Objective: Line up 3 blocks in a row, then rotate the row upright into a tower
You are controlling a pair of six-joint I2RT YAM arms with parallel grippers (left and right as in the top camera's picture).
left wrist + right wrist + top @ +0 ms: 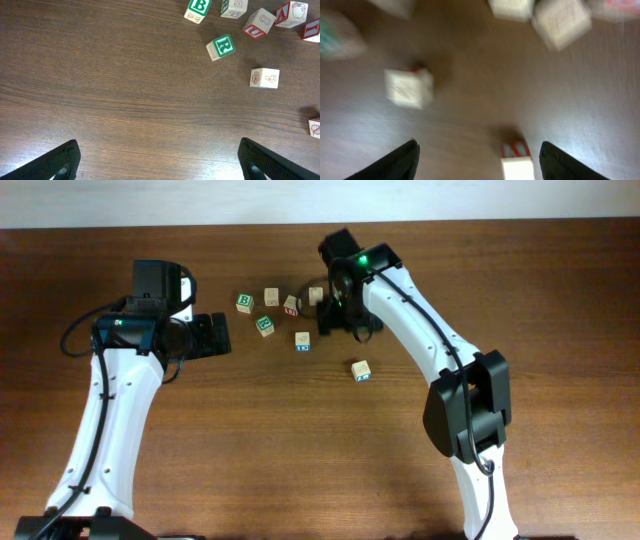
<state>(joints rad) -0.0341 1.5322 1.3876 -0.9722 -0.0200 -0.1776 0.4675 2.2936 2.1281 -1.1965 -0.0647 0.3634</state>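
Block with red-striped face (516, 159): lies between right gripper (478, 144) fingers (402, 162), spread wide, not touching it as far as blur allows; under gripper, unseen from overhead. Blue-printed block (302, 340): near, left of right gripper. Second blue-printed block (361, 370): near right gripper, arm-base side. Left gripper (159, 141): fingers wide, empty, cut off in wrist view, well left of right gripper.

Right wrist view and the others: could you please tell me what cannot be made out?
Right wrist: motion blur makes the print on the white block unreadable.
Overhead: letters on the blocks are too small.
Left wrist: the edge block is cut off by the right edge.
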